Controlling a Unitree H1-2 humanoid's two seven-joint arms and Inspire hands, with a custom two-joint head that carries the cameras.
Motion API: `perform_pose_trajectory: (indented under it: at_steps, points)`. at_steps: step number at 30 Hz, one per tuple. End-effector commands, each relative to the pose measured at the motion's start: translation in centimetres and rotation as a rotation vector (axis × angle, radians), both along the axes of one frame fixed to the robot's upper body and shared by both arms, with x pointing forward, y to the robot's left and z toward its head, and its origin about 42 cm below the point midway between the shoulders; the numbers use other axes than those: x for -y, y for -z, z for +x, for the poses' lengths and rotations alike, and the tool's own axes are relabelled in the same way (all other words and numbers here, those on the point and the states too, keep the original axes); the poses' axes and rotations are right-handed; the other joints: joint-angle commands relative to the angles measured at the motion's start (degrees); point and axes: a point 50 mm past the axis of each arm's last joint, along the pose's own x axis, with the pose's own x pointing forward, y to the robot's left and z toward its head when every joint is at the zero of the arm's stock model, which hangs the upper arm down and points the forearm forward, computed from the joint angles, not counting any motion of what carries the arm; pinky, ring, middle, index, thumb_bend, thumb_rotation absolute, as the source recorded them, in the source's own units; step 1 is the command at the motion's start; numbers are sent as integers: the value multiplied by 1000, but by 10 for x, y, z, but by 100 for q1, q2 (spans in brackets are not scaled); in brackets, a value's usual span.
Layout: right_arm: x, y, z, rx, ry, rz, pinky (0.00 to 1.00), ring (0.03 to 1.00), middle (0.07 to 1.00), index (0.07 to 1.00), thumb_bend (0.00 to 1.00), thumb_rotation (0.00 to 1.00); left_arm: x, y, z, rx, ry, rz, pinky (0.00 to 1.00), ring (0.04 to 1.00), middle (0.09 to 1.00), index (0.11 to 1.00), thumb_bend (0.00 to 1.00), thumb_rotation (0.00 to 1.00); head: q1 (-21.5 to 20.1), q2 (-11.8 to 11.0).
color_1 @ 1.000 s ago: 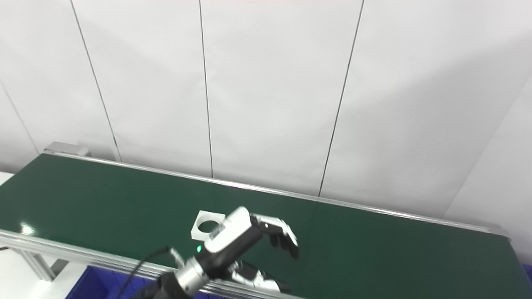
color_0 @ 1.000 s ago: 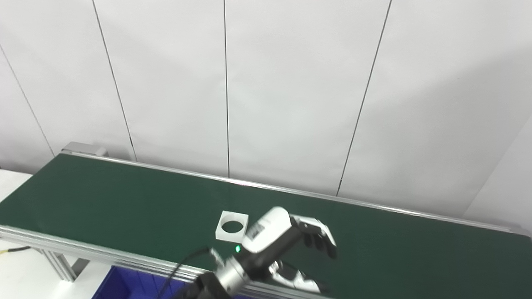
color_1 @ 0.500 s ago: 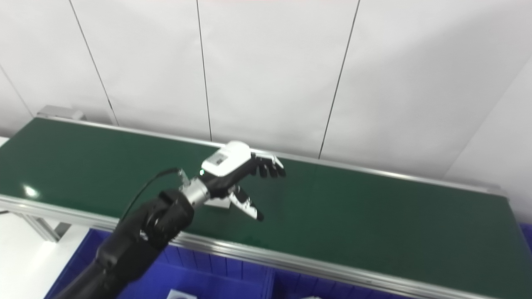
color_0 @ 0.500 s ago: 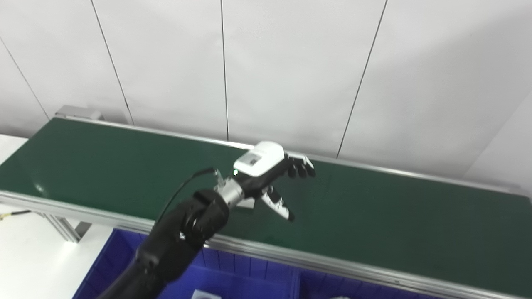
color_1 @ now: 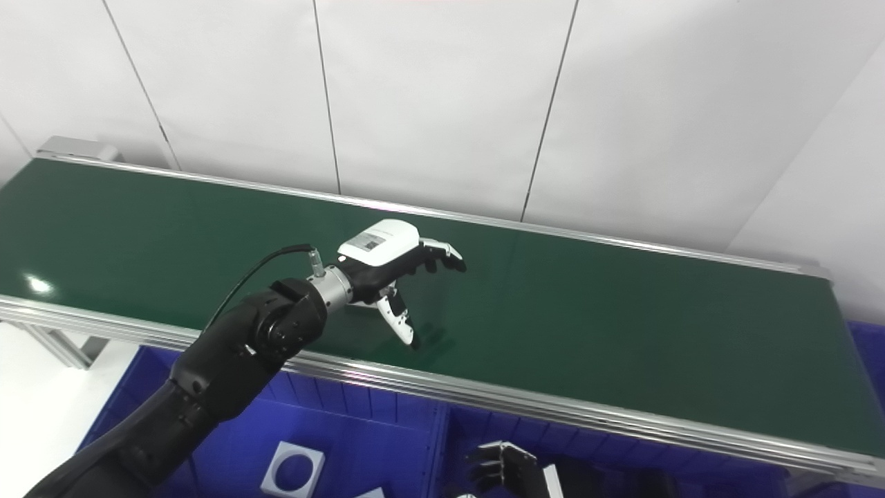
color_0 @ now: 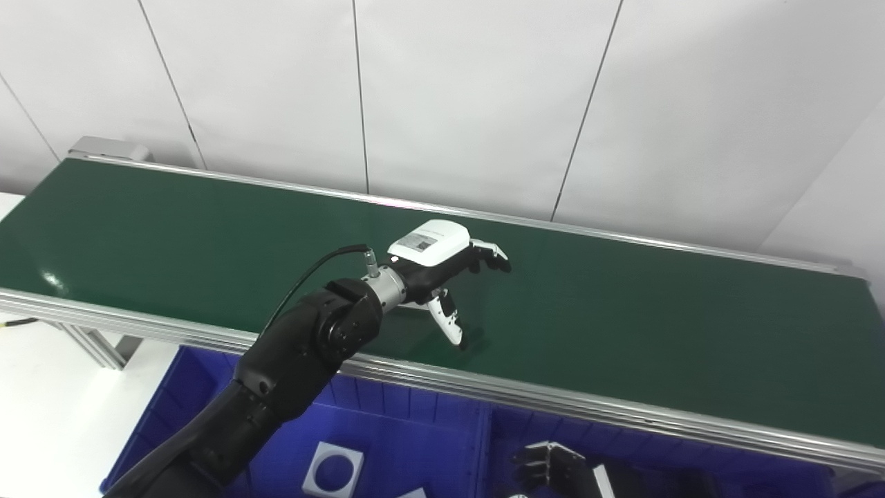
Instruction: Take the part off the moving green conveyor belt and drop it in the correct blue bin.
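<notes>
The green conveyor belt (color_0: 622,325) runs across the view. My left hand (color_0: 442,259) is open, with fingers and thumb spread, low over the middle of the belt. The white square part with a round hole is almost wholly hidden under the hand and wrist; only a pale sliver (color_0: 413,305) shows on the belt below the wrist. I cannot tell whether the hand touches it. My right hand (color_0: 553,469) is low at the bottom edge, over a blue bin, with fingers loosely curled and nothing in it.
Blue bins (color_0: 394,422) stand below the belt's near rail (color_0: 553,408), with a divider (color_0: 484,449) between them. The left bin holds a white square part with a round hole (color_0: 334,469). A white panelled wall (color_0: 484,104) stands behind the belt.
The camera has tilted down, bringing the bins and my right hand into view. My left hand has come over the white part, which was visible beside it a second ago, and now covers it.
</notes>
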Motion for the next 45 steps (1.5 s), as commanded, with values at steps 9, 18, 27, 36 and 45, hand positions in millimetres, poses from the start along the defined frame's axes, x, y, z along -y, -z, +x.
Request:
perform_pose_trajectory:
  at_steps: [9,18,27,36,45]
  points:
    - [-17,-13,2,66,1,39,441,521,594,492,519,145,18,-13,17,-6,-15,33,881,961,980,911,1000,201,-267,-18]
    - [-24,-11,0,61,-2,38,432,519,593,491,519,146,23,-5,26,1,-29,54,999,1000,1000,959,1000,238,-390,-104]
    - [-30,-10,0,59,0,37,422,511,587,491,519,146,23,-2,40,-7,-60,110,1000,1000,1000,960,1000,287,-460,-195]
    - [-34,-7,-2,51,-3,33,426,513,588,491,520,148,19,-2,50,34,-102,105,975,1000,1000,938,1000,269,-538,-332]
    - [-41,-7,-3,52,-1,31,426,506,583,491,520,147,19,4,60,59,-155,132,928,963,962,889,952,172,-648,-410]
